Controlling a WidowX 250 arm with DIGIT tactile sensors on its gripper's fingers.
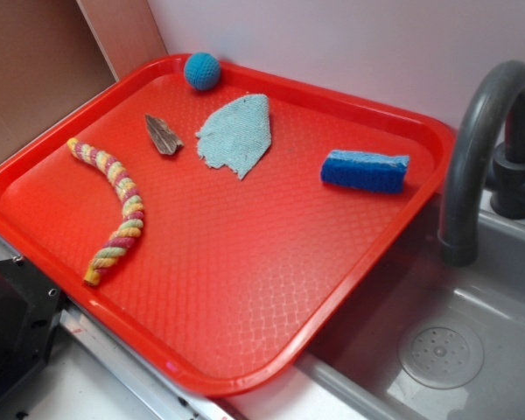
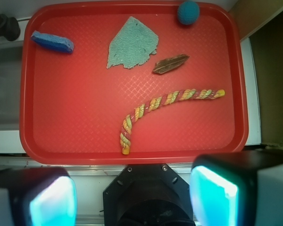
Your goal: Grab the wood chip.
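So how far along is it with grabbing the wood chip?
Nothing looks done yet. The wood chip lies untouched on the red tray, between the blue cloth and rope. The hand is open, over the tray's near edge. Approach, descent and grasp remain.

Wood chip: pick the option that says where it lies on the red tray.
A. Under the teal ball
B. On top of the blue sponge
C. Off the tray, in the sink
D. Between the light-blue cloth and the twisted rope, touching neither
D: the wood chip lies flat on the tray, with the cloth to one side, the rope to the other, and bare red showing around it.
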